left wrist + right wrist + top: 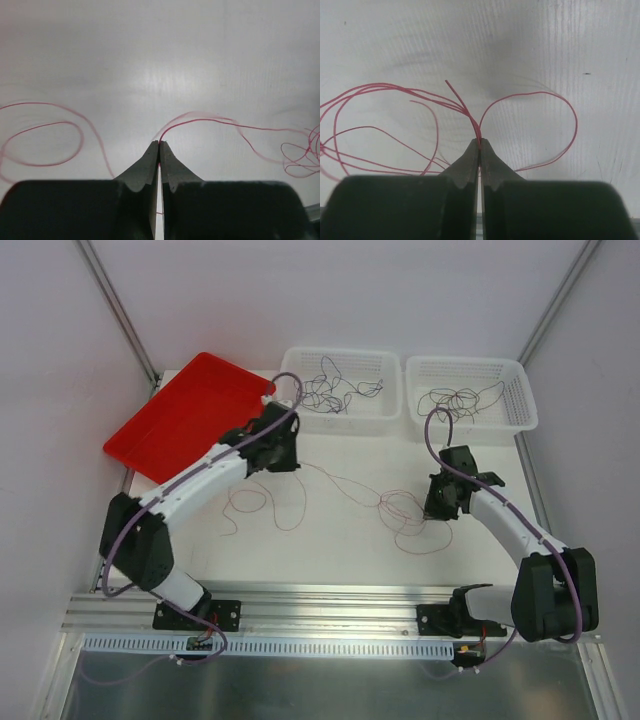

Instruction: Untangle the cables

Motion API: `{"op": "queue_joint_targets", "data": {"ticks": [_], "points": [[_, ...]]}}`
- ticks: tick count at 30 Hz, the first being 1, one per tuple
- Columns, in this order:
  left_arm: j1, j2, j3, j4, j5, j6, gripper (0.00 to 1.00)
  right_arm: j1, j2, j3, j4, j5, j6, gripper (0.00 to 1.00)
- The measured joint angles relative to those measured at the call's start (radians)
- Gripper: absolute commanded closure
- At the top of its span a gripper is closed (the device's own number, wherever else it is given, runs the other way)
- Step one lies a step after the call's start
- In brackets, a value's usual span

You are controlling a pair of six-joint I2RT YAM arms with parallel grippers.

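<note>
Thin red-pink cables [345,490] [405,515] lie in loops across the white table between my two arms, tangled thickest near the right arm. My left gripper [283,462] is shut on one red-pink strand, which leaves its tips in the left wrist view [159,143] and arcs right toward a coil [302,155]. My right gripper [437,508] is shut on several red-pink strands bunched at its tips in the right wrist view [479,141], with a loop [560,107] curving right. My right gripper is low over the table, my left gripper raised higher.
Two white baskets stand at the back, the left basket [385,415] and the right basket [520,400], each holding dark thin cables. A red tray [180,420] lies tilted at the back left. A metal rail [320,605] runs along the near edge.
</note>
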Motion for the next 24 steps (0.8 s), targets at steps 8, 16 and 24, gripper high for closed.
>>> {"op": "queue_joint_targets", "data": {"ticks": [8,16,24], "points": [[0.257,-0.387,-0.088,-0.071,-0.032,0.041,1.00,-0.021,0.019,-0.026,0.000,0.012,0.002,0.99],[0.448,-0.540,-0.051,-0.204,-0.083,0.126,1.00,-0.063,0.024,-0.035,-0.001,0.014,0.001,0.99],[0.489,-0.538,0.074,-0.270,-0.112,0.163,1.00,-0.080,0.023,-0.035,-0.001,0.014,-0.001,0.99]]}}
